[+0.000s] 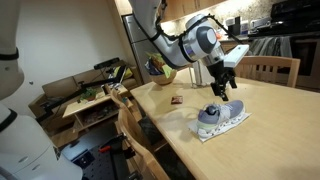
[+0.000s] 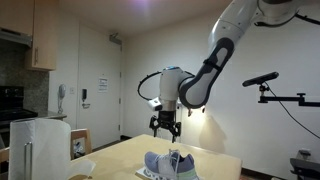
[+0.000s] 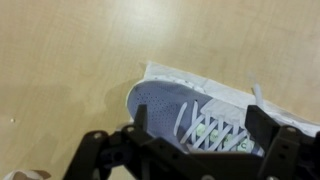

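The gripper point(image 1: 220, 92) hangs above the shoe point(image 1: 220, 116) with its two dark fingers point(image 3: 140, 120) apart. Nothing is between them, and they do not touch the shoe. In the wrist view the fingers stand either side of the laced middle of the shoe, one on the left and one on the right. In an exterior view the gripper point(image 2: 165, 132) shows clear air beneath it before the shoe point(image 2: 170, 163).

The shoe point(image 3: 185, 110) is a grey-blue trainer with a smooth, rounded toe, a fine knit-like upper, white laces point(image 3: 190, 118) and a pale sole. It lies on a thin white mat point(image 3: 200, 82). This is rectangular with a stitched-looking edge, but whether it is cloth or paper cannot be told. Shoe and mat sit near the middle of the table point(image 1: 270, 125), a flat top of light wood with a faint grain.

Left of the shoe and apart from it, a small dark flat object point(image 1: 176, 100) lies on the table. Farther left, at the far edge, stands a round light brown bowl point(image 1: 160, 68). A wooden chair point(image 1: 272, 68) with a slatted back stands at the far right side.
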`<action>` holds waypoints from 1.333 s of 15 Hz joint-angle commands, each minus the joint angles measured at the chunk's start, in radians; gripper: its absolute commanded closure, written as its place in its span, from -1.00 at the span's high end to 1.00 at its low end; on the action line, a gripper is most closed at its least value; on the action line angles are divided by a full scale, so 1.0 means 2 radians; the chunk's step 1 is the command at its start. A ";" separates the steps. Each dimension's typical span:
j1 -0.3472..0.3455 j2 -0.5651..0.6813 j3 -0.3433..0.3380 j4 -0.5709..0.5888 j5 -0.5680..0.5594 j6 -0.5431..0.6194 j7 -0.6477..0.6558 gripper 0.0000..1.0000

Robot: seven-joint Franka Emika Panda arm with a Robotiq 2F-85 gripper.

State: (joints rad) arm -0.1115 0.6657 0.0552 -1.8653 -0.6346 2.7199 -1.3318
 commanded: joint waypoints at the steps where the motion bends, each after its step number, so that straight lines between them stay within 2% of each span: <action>1: 0.023 0.018 -0.018 0.031 0.009 -0.048 -0.009 1.00; 5: 0.046 0.028 -0.035 0.036 -0.009 -0.074 0.000 1.00; 10: 0.063 0.026 -0.044 0.026 -0.030 -0.072 0.002 1.00; 20: 0.072 0.033 -0.049 0.022 -0.123 -0.056 0.007 1.00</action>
State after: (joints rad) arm 0.0150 0.7333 -0.0250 -1.8188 -0.8251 2.6029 -1.3314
